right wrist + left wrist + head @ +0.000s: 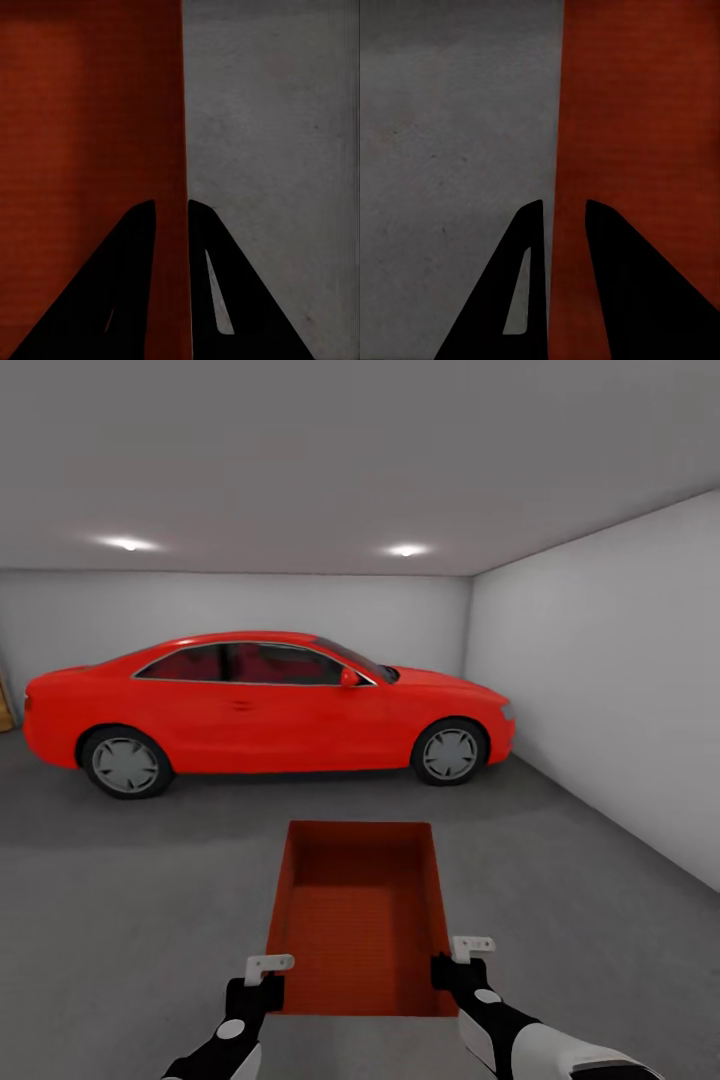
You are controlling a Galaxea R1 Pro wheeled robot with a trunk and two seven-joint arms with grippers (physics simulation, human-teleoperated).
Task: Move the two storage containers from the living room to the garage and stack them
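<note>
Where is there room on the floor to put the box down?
Bare grey floor lies on both sides of the box, to the left and to the right up to the wall. A strip also lies free between the box and the car. It is crowded only at the box's near corners, where the left gripper and right gripper pinch its walls.
</note>
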